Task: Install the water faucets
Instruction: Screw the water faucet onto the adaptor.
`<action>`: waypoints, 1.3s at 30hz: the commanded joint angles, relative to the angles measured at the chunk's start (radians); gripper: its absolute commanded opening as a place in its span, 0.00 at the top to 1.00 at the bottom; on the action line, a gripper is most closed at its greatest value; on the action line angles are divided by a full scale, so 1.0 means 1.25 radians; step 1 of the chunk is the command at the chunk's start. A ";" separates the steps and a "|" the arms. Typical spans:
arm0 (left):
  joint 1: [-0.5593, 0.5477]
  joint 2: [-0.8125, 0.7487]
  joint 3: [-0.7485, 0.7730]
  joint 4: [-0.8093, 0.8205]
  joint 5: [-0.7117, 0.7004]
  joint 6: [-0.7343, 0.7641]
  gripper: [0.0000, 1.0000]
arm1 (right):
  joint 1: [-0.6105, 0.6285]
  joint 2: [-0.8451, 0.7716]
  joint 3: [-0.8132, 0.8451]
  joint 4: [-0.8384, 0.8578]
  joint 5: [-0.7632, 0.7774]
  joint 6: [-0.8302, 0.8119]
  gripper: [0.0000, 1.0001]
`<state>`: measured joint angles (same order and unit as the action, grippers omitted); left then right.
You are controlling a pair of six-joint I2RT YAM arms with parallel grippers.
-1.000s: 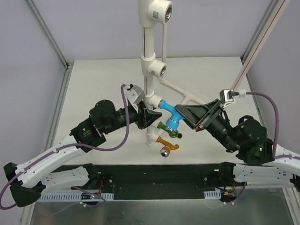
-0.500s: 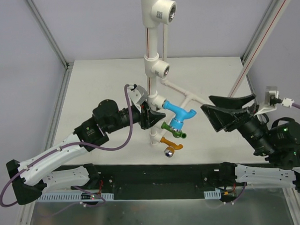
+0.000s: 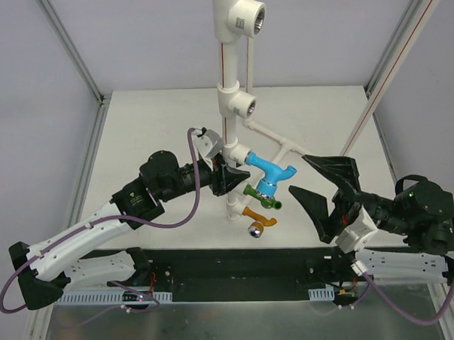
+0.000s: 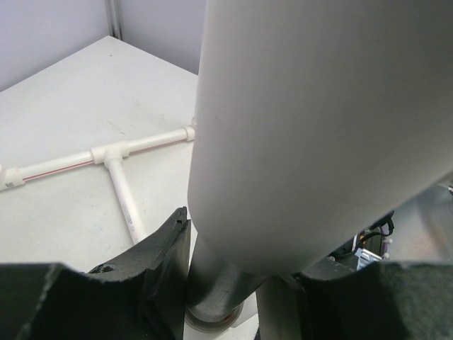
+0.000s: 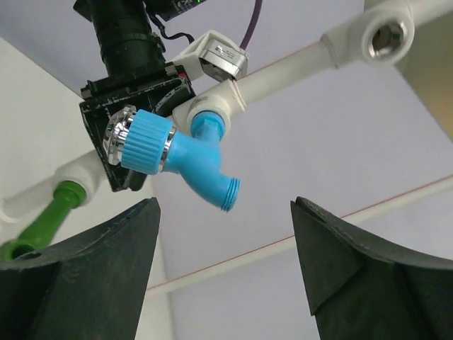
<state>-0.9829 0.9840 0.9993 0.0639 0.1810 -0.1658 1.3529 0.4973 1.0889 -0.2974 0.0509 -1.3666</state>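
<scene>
The left gripper reaches in from the left over the white table. Its black jaws are clamped on the white vertical plastic pipe, and the left wrist view shows the pipe filling the gap between the fingers.

Three faucets project from the right side of this pipe, stacked one below the other:
- The light blue plastic faucet sits at the top, screwed into a white elbow fitting, with its chrome ring visible in the right wrist view.
- The green plastic faucet sits just below it.
- The orange plastic faucet is lowest, with a shiny metal end.

The right gripper stands just right of the blue faucet. Its jaws are spread wide, hold nothing and are clear of the faucet.
</scene>
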 commanded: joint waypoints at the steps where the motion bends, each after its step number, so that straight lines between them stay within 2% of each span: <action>1: -0.004 -0.007 -0.008 -0.057 0.013 -0.146 1.00 | 0.003 0.060 0.076 -0.059 -0.066 -0.314 0.18; 7: -0.004 -0.003 -0.007 -0.057 0.013 -0.146 1.00 | 0.003 0.127 0.104 -0.131 -0.046 -0.455 0.18; 9: -0.005 -0.005 -0.008 -0.057 0.012 -0.146 1.00 | 0.003 0.143 0.094 -0.155 -0.002 -0.498 0.19; 14: -0.004 -0.008 -0.012 -0.057 0.009 -0.139 1.00 | 0.003 0.175 0.058 -0.146 0.025 -0.519 0.30; 19: -0.004 -0.008 -0.014 -0.057 0.010 -0.139 1.00 | 0.005 0.183 0.002 -0.103 0.041 -0.497 0.51; 20: -0.005 -0.009 -0.018 -0.057 0.010 -0.139 1.00 | 0.007 0.179 -0.011 -0.101 0.043 -0.491 0.51; 21: -0.004 -0.010 -0.018 -0.057 0.007 -0.137 1.00 | 0.009 0.174 -0.021 -0.098 0.046 -0.480 0.47; 22: -0.004 -0.013 -0.023 -0.057 0.007 -0.139 1.00 | 0.014 0.169 -0.030 -0.097 0.050 -0.474 0.34; 25: -0.005 -0.015 -0.025 -0.056 0.005 -0.136 1.00 | 0.026 0.163 -0.042 -0.104 0.055 -0.471 0.12; 28: -0.004 -0.010 -0.021 -0.057 0.006 -0.132 1.00 | 0.037 0.175 -0.027 -0.116 0.057 -0.484 0.09; 30: -0.005 -0.007 -0.019 -0.057 0.006 -0.132 1.00 | 0.043 0.186 -0.015 -0.119 0.053 -0.486 0.12; 34: -0.004 -0.008 -0.019 -0.057 0.007 -0.135 1.00 | 0.056 0.206 0.003 -0.125 0.054 -0.500 0.12; 38: -0.005 -0.012 -0.021 -0.057 0.006 -0.137 1.00 | 0.070 0.223 0.033 -0.120 0.048 -0.502 0.07; 39: -0.004 -0.012 -0.020 -0.057 0.006 -0.136 1.00 | 0.076 0.228 0.042 -0.120 0.048 -0.497 0.01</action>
<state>-0.9821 0.9661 0.9836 0.0692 0.1749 -0.1650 1.4197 0.7338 1.1065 -0.3515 0.1387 -1.9835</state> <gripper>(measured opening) 0.361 0.925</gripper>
